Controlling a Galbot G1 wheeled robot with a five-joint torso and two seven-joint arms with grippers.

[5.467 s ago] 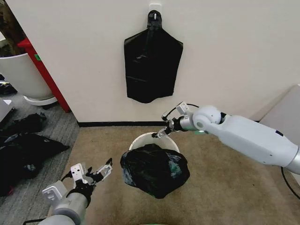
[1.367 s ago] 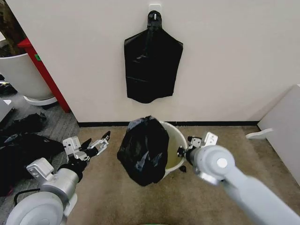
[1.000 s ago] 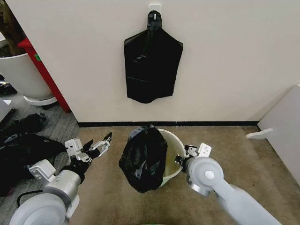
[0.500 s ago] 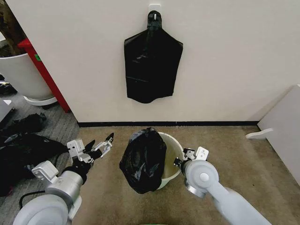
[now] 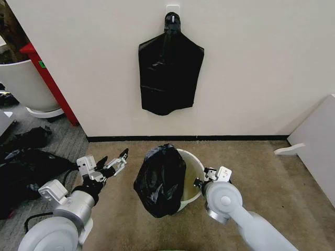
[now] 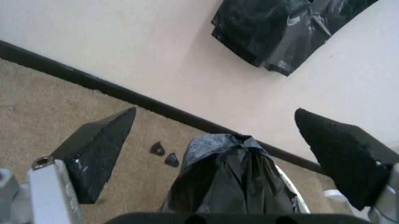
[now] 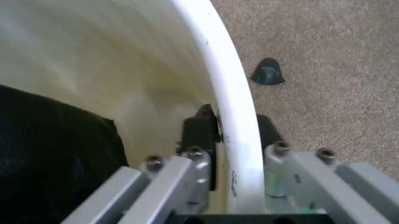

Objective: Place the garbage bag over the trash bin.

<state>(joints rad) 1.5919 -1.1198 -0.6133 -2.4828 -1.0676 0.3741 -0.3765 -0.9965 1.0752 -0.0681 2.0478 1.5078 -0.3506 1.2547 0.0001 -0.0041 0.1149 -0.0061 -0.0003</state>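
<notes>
The cream-white trash bin (image 5: 192, 166) stands on the carpet below the wall. The glossy black garbage bag (image 5: 160, 179) hangs bunched over its left side, leaving the bin's inside open to view on the right. My right gripper (image 5: 202, 181) is at the bin's right rim. In the right wrist view the gripper (image 7: 234, 128) is shut on the bin's rim (image 7: 232, 100), one finger inside and one outside, with the bag (image 7: 50, 161) deeper in. My left gripper (image 5: 111, 167) hovers open left of the bag, apart from it. From the left wrist, the bag (image 6: 231, 182) sits ahead of the open gripper (image 6: 215, 114).
A flat sheaf of black bags (image 5: 170, 78) hangs from a wall hook above the bin. A large white tub (image 5: 23, 83), a red post (image 5: 49, 83) and black plastic heaps (image 5: 26, 162) are at the left. A white panel (image 5: 319, 138) stands at the right. Small black scraps (image 7: 268, 72) lie on the carpet.
The right arm came round from the bin's far side to its right rim and closed on it. The bag slid from over the opening to the bin's left side. The left gripper rose slightly.
</notes>
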